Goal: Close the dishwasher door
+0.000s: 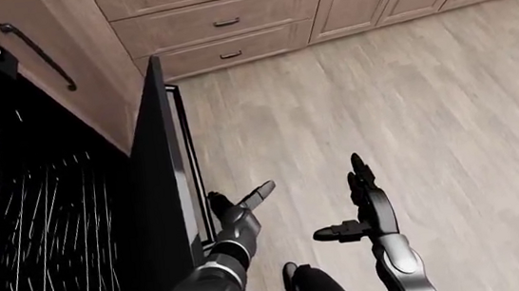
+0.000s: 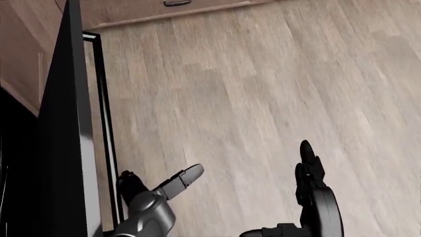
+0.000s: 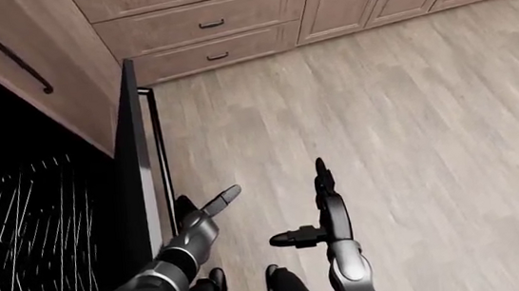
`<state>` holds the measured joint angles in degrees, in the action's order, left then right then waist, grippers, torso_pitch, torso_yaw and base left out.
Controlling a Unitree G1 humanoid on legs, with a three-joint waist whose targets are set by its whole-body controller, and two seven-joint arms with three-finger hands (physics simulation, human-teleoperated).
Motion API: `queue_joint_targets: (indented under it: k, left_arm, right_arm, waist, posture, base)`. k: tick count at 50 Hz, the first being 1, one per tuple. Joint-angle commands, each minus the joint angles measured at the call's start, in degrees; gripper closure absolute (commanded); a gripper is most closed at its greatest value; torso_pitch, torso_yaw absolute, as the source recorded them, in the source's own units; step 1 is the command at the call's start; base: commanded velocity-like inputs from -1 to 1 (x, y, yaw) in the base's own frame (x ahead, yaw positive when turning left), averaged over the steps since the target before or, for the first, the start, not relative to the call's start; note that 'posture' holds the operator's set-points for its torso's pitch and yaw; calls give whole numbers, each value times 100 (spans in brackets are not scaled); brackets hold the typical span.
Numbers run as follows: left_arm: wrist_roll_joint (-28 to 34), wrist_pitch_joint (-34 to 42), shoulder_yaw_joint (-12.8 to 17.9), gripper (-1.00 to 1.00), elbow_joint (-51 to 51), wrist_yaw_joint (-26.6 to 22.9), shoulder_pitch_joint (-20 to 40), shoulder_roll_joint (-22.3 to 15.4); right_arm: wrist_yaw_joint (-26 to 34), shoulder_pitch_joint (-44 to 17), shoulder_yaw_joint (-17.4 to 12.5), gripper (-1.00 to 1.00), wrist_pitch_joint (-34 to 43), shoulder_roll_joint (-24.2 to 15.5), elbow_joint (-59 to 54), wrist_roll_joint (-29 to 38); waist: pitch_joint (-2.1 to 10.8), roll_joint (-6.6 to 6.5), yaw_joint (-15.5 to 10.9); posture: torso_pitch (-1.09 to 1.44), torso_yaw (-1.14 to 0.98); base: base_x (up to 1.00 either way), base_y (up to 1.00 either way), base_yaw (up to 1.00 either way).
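The dishwasher door [image 1: 162, 198] is seen edge-on at the left of the left-eye view, a dark slab swung out from the black appliance front, with its outer side facing right toward the wooden floor [image 1: 408, 102]. The dark dishwasher interior [image 1: 48, 230], streaked with thin white rack lines, lies to the left of the door. Wooden drawers [image 1: 219, 24] stand at the far side.

The left hand [image 1: 237, 208] is held just beside the door's right face near its lower end, fingers spread and one finger pointing up and right; whether it touches the panel cannot be told. The right hand [image 1: 366, 207] is held well apart from the door over the floor, fingers extended and gripping nothing.

The door is judged to be a stiff, fairly heavy hinged panel with a smooth face that may let a fingertip slide. No grasp seems needed: a flat push with the left palm against the broad face, far from the hinge, should swing it leftward until it latches.
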<state>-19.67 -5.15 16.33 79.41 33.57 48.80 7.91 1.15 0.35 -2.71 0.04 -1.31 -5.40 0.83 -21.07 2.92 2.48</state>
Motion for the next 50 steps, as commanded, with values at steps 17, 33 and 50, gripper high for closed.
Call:
queue_joint_targets:
  k: [17,33,50]
  left_arm:
    - [72,-438,93,-100,-144,820,111,-385]
    - [263,-695,83,-100,-140,1721,96,-470]
    - [196,-660,164,-100,-143,1838,136,-589]
  right_arm:
    - [-8,-35,-15,-100,-140,-19,244,-4]
    - [-8,-16,-23,-100,-161,-20,249,-11]
    - [-6,-44,-24,-100,-179,-22,197,-17]
  waist:
    - [160,30,-11]
    - [133,62,31]
    - [145,32,40]
  posture:
    - [64,0]
    - [64,0]
    - [64,0]
  base:
    - [0,0,0]
    - [0,0,0]
    - [0,0,0]
